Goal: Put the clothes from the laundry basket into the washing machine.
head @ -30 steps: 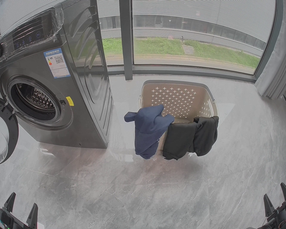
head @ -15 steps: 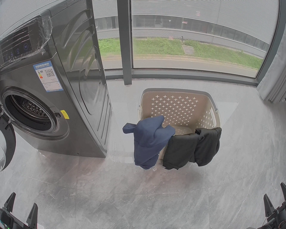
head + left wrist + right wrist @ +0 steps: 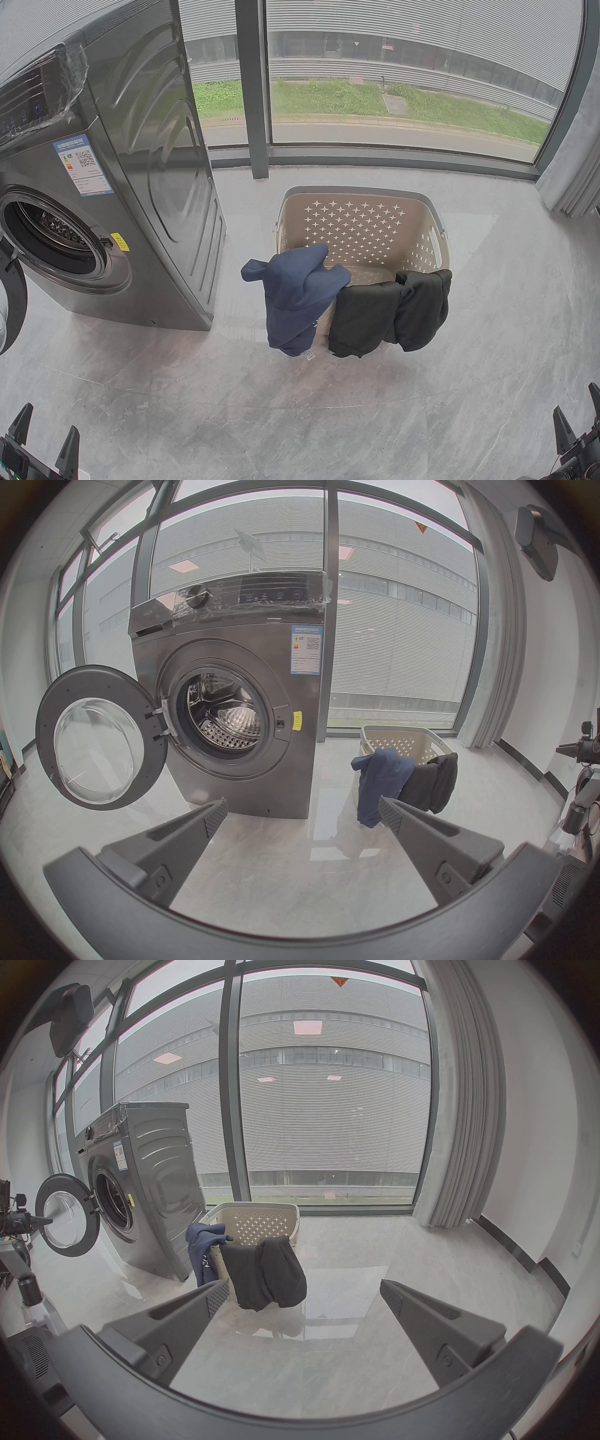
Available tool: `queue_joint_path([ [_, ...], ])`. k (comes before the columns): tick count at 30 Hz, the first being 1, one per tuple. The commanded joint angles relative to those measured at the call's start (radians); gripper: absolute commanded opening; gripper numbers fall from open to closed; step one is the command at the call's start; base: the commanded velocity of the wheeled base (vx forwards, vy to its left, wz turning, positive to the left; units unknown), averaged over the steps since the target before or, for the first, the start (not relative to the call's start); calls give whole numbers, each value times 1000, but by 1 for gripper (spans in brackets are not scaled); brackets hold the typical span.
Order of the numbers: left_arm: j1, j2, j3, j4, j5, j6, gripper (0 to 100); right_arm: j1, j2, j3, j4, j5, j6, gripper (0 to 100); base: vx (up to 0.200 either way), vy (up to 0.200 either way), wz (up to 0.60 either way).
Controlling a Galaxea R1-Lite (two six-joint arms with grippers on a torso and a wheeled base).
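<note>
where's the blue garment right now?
Head view, centre: the blue garment hangs over the near rim of the laundry basket, at the corner nearer the washing machine on the left, with the black garment draped beside it to the right.

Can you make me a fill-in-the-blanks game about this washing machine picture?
1. The washing machine's round door is swung ____.
2. ____ garments hang over the laundry basket's front rim.
3. Beside the dark garment hangs a ____ one.
4. The basket's little holes are shaped like ____.
Missing words: open, two, blue, stars.
</note>
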Motion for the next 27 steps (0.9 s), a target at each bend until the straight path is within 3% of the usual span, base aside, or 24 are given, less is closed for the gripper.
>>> queue_joint_path([
  [1, 0, -12, 16, 0, 1, 0, 100, 0, -16, 16, 0, 0, 0, 100, 0, 0, 0],
  [9, 0, -12, 16, 0, 0, 2, 100, 0, -16, 16, 0, 0, 0, 100, 0, 0, 0],
  [18, 0, -12, 16, 0, 1, 0, 100, 0, -16, 16, 0, 0, 0, 100, 200, 0, 0],
  [27, 0, -12, 16, 0, 1, 0, 100, 0, -16, 16, 0, 0, 0, 100, 0, 0, 0],
])
